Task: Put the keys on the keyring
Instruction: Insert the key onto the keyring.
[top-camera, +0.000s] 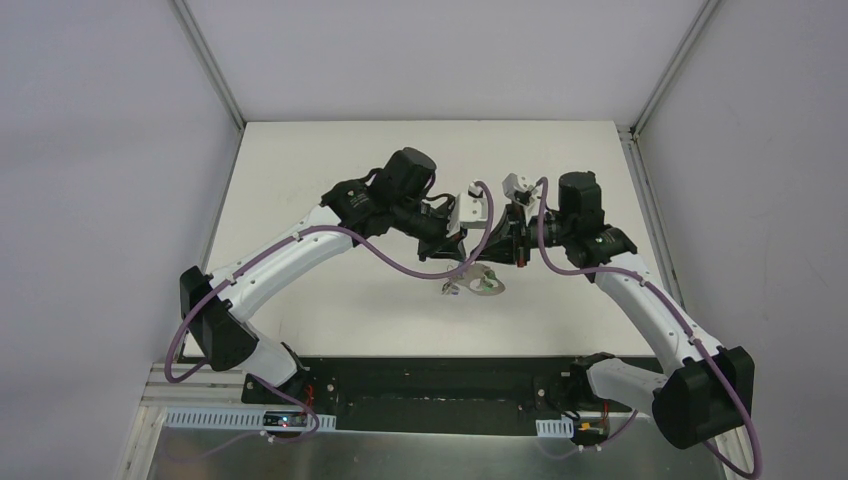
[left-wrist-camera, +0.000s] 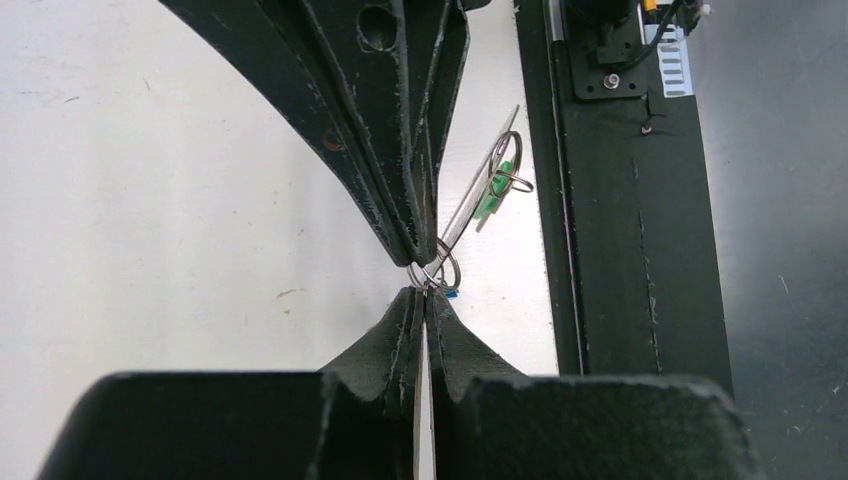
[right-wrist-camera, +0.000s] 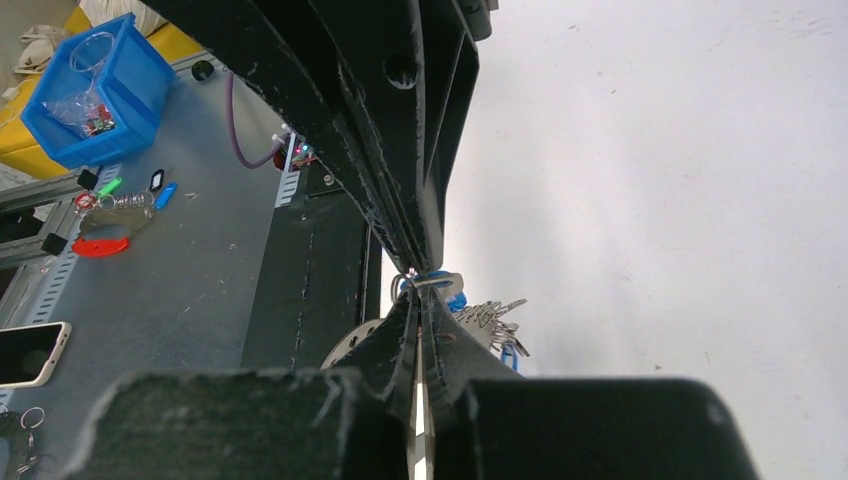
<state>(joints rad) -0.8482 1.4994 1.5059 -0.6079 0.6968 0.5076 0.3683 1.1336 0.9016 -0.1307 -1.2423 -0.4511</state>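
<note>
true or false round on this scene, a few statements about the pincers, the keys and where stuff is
1. Both pincers are shut. True: the left pincer and the right pincer both have closed jaws.
2. The left pincer pinches a small metal ring. True.
3. The green key lies alone, far from the arms. False: the green key is close behind the left pincer's tips, among the rings.
4. The arms reach to opposite table edges. False: their pincers meet over the middle of the table.
5. A blue bin stands on the white table. False: the blue bin is off it, on a grey bench.
</note>
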